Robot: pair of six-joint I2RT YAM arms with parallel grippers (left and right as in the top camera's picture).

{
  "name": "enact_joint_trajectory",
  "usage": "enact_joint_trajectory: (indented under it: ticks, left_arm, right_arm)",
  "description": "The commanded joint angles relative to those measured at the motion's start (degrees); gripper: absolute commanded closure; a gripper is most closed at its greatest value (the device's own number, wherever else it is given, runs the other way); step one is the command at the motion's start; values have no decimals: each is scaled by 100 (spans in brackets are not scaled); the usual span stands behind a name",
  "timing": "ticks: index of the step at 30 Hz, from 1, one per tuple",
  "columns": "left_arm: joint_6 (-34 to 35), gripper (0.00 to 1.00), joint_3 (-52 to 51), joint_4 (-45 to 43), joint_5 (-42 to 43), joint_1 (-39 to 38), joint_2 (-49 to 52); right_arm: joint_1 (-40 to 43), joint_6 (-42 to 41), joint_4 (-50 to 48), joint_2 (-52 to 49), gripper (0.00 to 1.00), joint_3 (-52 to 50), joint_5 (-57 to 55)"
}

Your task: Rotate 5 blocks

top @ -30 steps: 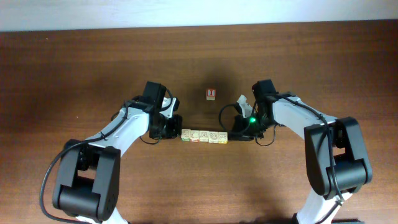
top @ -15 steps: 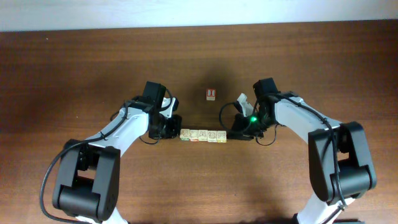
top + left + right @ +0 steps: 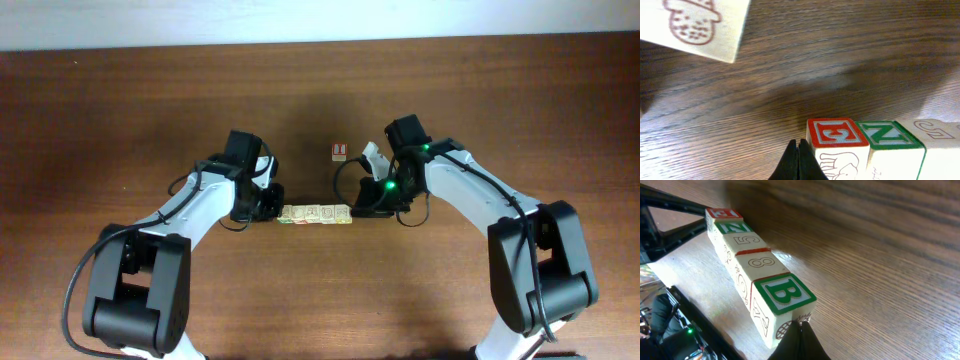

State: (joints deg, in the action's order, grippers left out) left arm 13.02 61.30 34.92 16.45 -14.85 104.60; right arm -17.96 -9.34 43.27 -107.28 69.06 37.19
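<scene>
The overhead camera looked straight down at the desk [image 3: 100, 100]; both wrist cameras viewed the blocks [image 3: 315, 214] closely from opposite ends.

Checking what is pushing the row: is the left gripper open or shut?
Shut. The left gripper shows its fingers meeting with no gap in the wrist view, nothing between them, tips right beside the E block.

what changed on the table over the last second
The row of five blocks slid a little to the robot's left, and the shut left hand and shut right hand at its ends moved with it. Nothing was taken hold of or let go. The red cube stayed put.
</scene>
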Motion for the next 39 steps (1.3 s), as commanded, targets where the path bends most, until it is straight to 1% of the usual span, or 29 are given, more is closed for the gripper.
enact_joint_trajectory:
  ticks: [1, 8, 13, 19, 39]
  left_arm:
    - [-31, 100, -20, -63, 977, -203, 57]
    - [-31, 100, -20, -63, 977, -203, 57]
    - [-31, 100, -20, -66, 977, -203, 57]
    - [-33, 100, -20, -79, 1047, -203, 57]
    - [-31, 100, -20, -103, 1185, -203, 57]
  right_arm:
    - [-466, -66, -103, 151, 96, 278, 699]
    - [-732, -85, -52, 151, 96, 551, 695]
    - [-835, -192, -79, 151, 96, 564, 570]
    - [-1012, -348, -306, 151, 96, 566, 566]
    - [-1095, -470, -433, 149, 96, 564, 560]
